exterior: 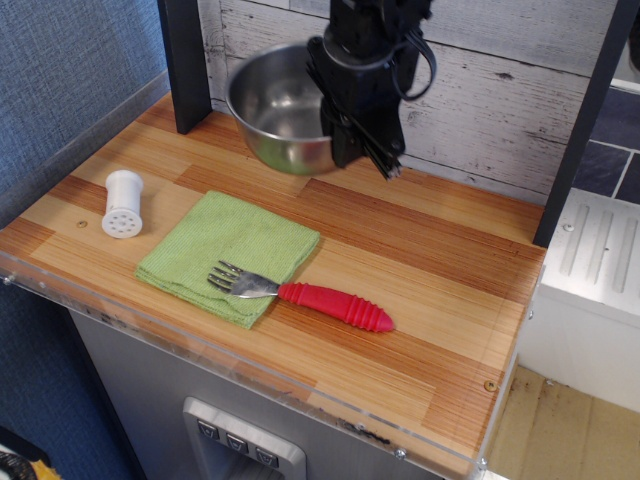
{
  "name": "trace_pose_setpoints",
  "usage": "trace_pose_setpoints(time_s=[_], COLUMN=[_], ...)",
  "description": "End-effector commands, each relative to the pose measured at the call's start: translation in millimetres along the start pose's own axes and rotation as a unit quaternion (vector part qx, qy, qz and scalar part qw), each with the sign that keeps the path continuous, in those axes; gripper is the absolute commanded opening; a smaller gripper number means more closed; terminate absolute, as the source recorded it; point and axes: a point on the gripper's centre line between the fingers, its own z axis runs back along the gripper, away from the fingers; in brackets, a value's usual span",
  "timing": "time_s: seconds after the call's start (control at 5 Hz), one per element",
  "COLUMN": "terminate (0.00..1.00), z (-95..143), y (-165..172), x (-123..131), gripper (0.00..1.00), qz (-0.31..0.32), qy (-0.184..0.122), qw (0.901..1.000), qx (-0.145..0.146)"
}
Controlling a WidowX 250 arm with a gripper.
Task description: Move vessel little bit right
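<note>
The vessel (278,110) is a shiny round steel bowl. It hangs above the back of the wooden counter (440,260), lifted and slightly blurred. My black gripper (345,145) is shut on the vessel's right rim, one finger inside and one outside. The bowl's right edge is hidden behind the gripper body.
A white shaker (122,203) lies on its side at the left. A green cloth (230,252) lies at the front left with a red-handled fork (315,298) partly on it. A black post (185,60) stands at the back left, a white plank wall (500,90) behind.
</note>
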Motion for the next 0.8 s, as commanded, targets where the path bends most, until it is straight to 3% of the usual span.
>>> trace_pose_setpoints(time_s=[0.0, 0.2, 0.6], terminate=[0.0, 0.0, 0.0], z=[18, 13, -1], y=[-49, -72, -97], x=[11, 14, 11], gripper=[0.0, 0.0, 0.0], qz=[-0.091, -0.124, -0.135], qy=[-0.035, -0.037, -0.014], qw=[0.9951, 0.9907, 0.9875], qx=[-0.017, -0.041, -0.08])
